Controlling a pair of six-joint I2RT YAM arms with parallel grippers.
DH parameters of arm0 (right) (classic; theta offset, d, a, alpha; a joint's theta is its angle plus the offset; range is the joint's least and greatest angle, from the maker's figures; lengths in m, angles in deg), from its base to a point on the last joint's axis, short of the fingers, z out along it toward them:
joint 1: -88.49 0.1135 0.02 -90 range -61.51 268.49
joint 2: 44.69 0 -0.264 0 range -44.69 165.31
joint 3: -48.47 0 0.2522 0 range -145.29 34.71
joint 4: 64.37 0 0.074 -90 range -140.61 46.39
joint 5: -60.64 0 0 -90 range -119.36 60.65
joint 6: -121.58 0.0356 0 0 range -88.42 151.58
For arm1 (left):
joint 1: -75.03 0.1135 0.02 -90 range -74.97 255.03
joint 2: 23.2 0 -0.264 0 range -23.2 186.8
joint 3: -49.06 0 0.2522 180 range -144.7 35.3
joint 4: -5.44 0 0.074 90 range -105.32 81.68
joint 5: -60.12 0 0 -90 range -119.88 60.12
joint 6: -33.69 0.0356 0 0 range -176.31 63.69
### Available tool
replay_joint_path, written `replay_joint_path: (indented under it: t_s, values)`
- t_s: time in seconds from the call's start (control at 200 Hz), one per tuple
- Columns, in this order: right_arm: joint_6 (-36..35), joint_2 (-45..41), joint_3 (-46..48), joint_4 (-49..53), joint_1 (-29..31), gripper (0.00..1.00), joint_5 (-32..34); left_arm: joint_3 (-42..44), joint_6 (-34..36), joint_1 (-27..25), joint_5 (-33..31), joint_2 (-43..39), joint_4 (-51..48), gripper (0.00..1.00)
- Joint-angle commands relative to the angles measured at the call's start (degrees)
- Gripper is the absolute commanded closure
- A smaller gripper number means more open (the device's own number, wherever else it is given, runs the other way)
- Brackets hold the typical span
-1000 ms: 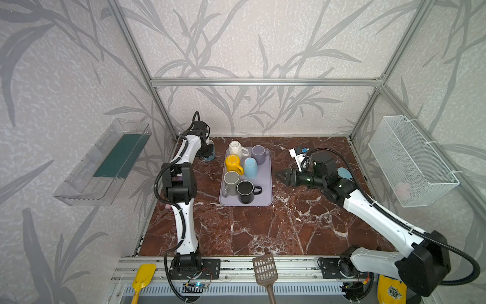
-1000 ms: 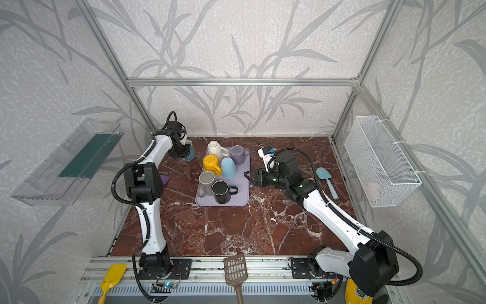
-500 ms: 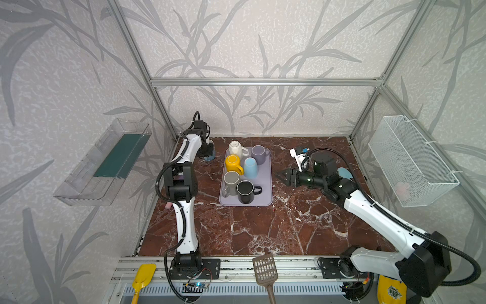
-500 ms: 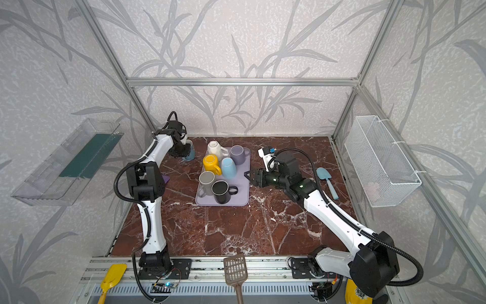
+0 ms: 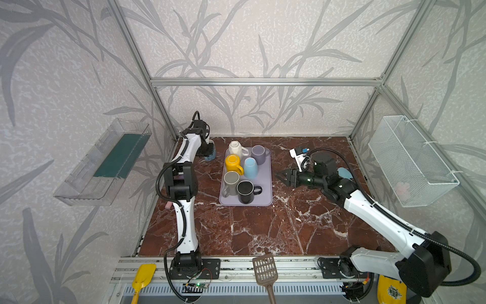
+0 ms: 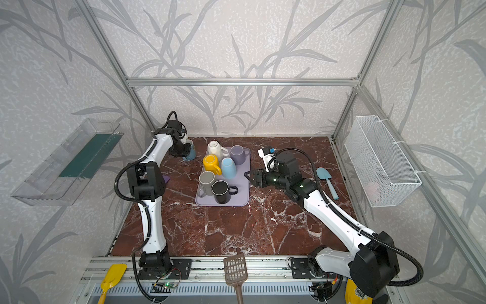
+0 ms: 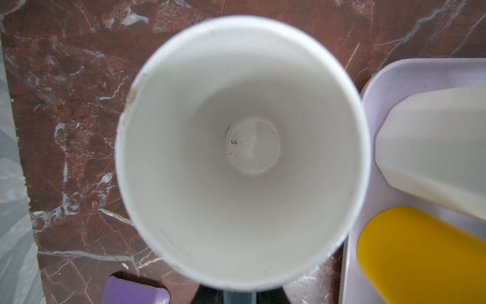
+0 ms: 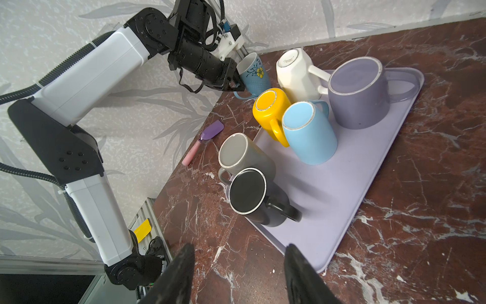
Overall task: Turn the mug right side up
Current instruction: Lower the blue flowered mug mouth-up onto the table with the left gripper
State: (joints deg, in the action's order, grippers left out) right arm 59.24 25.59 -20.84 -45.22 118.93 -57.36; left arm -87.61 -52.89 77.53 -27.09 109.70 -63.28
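Left hand (image 8: 236,85) is clamped on the handle of the mug (image 8: 253,73), upright just beside the tray (image 8: 368,184), right hand (image 8: 238,248) apart, so I'd seat it flat on the desk (image 8: 434,158), then let go gently.

surf: red marble table (image 5: 249,231) | ctr-back: tray (image 5: 266,171) flat on it | back-L corner: floral mug (image 8: 253,72) upright, mouth up, just beside tray | L edge: purple spatula (image 8: 210,131), pink handle | R side: blue scoop (image 6: 326,181), well apart from tray
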Motion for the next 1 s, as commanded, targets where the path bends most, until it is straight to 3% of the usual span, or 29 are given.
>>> replay_joint_path:
  t_s: [0.0,0.28,0.36,0.615,0.785,0.995]
  values:
    - [-0.59,-1.07,-1.49,0.22,0.23,0.44,0.28,-2.18,0.97,0.05,1.12,1.09,-2.52,0.95]
    - [-0.55,-1.33,-1.12,0.41,0.24,0.44,0.57,-2.17,0.81,0.05,1.14,1.22,-2.61,0.9]
    - [-0.68,-1.54,-0.98,0.58,0.21,0.44,0.76,-2.24,0.55,0.06,1.17,1.39,-2.94,0.82]
    - [-0.67,-2.17,-0.16,0.57,0.22,0.43,1.27,-2.58,0.45,0.05,0.66,1.41,-3.58,0.75]
    - [-0.62,-2.69,0.43,0.36,0.23,0.42,1.51,-3.33,0.08,0.08,-0.24,1.4,-4.27,0.65]
    - [-0.98,-2.69,1.06,0.83,0.26,0.41,2.25,-4.18,-0.72,0.05,-1.1,1.02,-5.73,0.42]
